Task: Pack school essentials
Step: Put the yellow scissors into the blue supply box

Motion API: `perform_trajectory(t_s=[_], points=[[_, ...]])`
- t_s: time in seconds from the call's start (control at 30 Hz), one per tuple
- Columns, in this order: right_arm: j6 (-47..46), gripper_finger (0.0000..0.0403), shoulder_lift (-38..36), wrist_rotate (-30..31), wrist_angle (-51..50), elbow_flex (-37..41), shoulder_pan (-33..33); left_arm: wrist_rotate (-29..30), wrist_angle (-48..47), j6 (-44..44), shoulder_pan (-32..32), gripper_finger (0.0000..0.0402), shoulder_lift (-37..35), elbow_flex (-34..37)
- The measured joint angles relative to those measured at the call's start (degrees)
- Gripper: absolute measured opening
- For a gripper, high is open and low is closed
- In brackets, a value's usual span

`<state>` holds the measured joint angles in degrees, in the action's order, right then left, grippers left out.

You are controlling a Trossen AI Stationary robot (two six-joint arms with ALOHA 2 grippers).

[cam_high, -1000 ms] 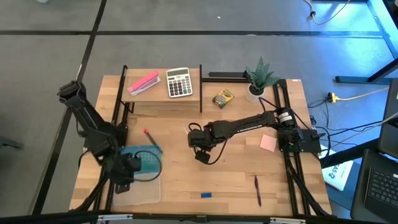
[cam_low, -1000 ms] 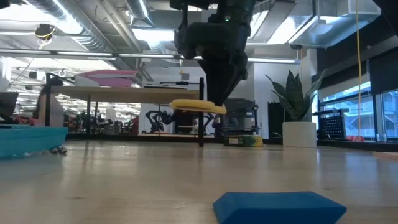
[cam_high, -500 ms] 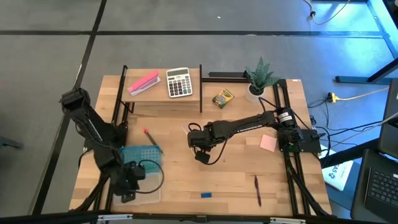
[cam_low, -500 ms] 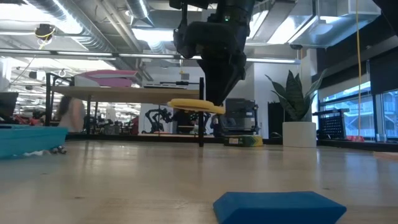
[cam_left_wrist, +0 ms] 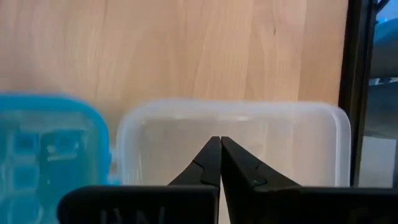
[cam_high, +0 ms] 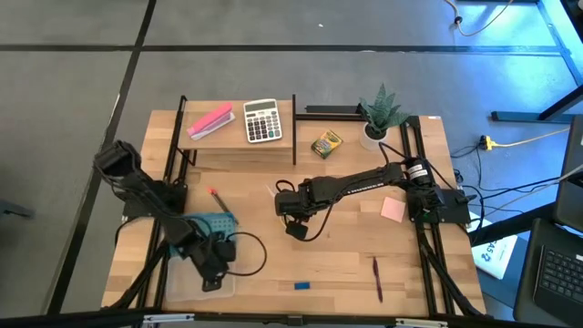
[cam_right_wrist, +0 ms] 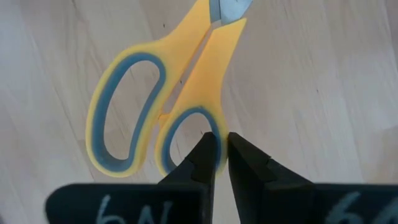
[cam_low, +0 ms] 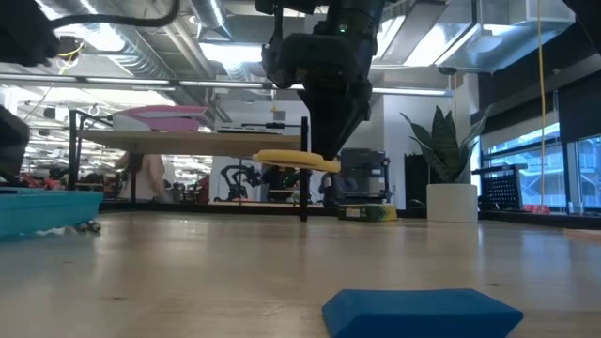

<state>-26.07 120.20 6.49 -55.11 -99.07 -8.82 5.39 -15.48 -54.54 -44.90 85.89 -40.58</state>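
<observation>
High view: as packing needs a free path, right hand (cam_high: 297, 230) carries scissors mid-bench; left hand (cam_high: 211, 281) moves, clenched, over clear case (cam_high: 182, 284).
Low view: scissors (cam_low: 299, 161) hang clear of bench (cam_low: 188, 272).
Right wrist: fingers (cam_right_wrist: 202, 155) pinch the handle rim.
Left wrist: fingertips (cam_left_wrist: 214, 163) pressed together, empty.

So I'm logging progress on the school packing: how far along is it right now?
Early. Nothing looks packed: the clear container beside the blue lid shows empty, with the shut left gripper over it. In hand: the right gripper is shut on the scissors, held above the table. Left: the crayon box, eraser, pen and pencil lie loose on the table.
</observation>
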Motion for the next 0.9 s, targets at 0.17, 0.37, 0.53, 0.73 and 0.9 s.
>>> perform_trajectory(t_s=[0.17, 0.37, 0.53, 0.73, 0.9], points=[[1.1, 0.0037, 0.0, 0.0, 0.0, 0.0, 0.0, 0.0, 0.7, 4.5, 2.9, 0.0000, 0.4, 0.0], [2.5, 0.0037, 0.0, 0.0, -0.3, 0.0, 0.0, 0.1, 2.2, 11.2, 5.9, 0.0000, 0.4, 0.0], [2.6, 0.0037, 0.0, 0.0, -0.9, 0.0, 0.0, 2.0, 3.3, 15.9, 9.0, 0.0000, 0.4, 0.0], [2.6, 0.0037, 0.0, 0.0, -1.0, 0.0, 0.0, 2.7, 5.6, 19.0, 12.6, 0.0000, 0.4, 0.0], [4.4, 0.0037, 0.0, -0.1, -1.2, 0.0, 0.0, -0.9, 3.5, 16.9, 13.5, 0.0000, -2.0, -1.4]])
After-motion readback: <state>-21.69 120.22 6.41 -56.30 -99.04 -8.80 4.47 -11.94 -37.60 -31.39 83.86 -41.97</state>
